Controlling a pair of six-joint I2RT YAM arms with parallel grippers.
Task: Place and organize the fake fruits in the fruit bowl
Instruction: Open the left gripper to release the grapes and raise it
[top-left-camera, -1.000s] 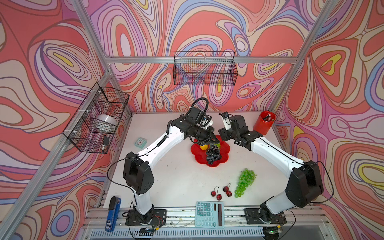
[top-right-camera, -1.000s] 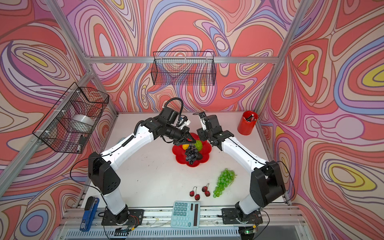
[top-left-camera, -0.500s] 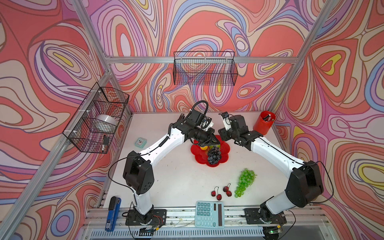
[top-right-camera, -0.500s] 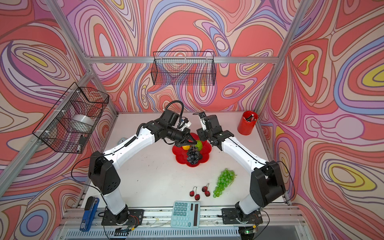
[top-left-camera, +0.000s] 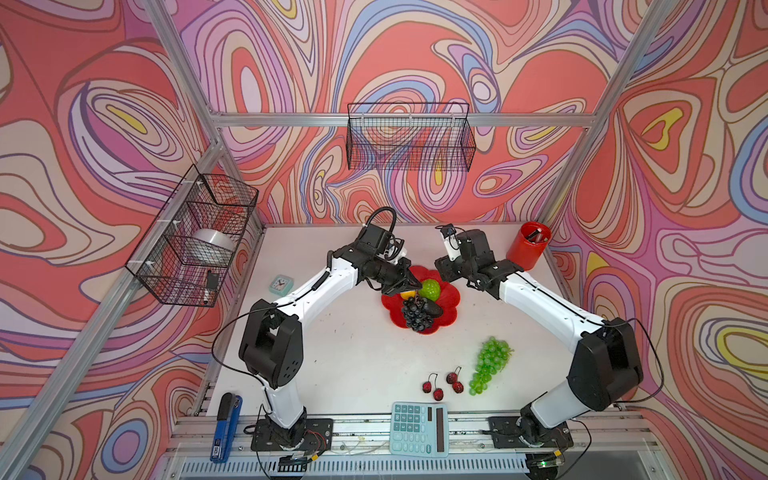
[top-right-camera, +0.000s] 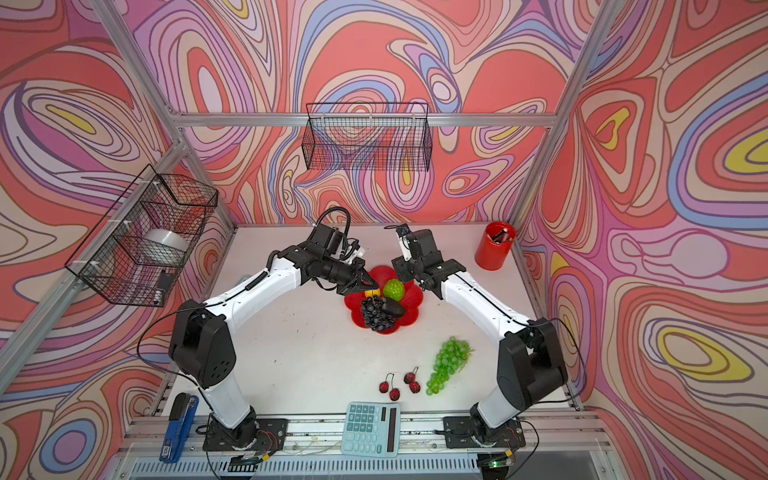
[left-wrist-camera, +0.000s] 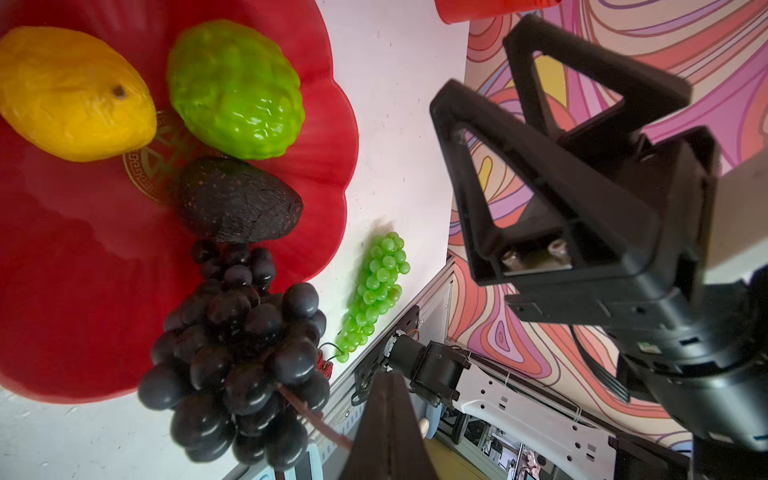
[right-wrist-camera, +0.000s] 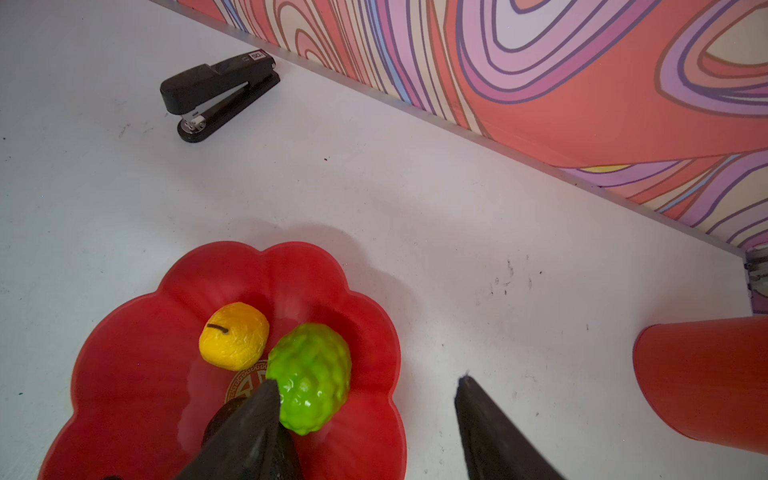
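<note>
Left pincer (left-wrist-camera: 387, 386), closed, apparently pinches the dark purple grape bunch (left-wrist-camera: 237, 353) by its stem; the bunch trails from its tip toward the fruit bowl (left-wrist-camera: 62, 311) centre. Right pincer (right-wrist-camera: 368, 380) gapes empty.

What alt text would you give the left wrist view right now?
Red fruit bowl holding a yellow fruit, bumpy green fruit, avocado and dark grape bunch spilling over its rim; green grapes lie on the table beyond.

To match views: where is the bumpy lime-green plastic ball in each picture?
Top view: bumpy lime-green plastic ball in glossy red scalloped bowl, far half.
Top view: ball likewise.
Left wrist: ball beside dark avocado.
Right wrist: ball beside small yellow fruit.
Shared landmark: that bowl.
</note>
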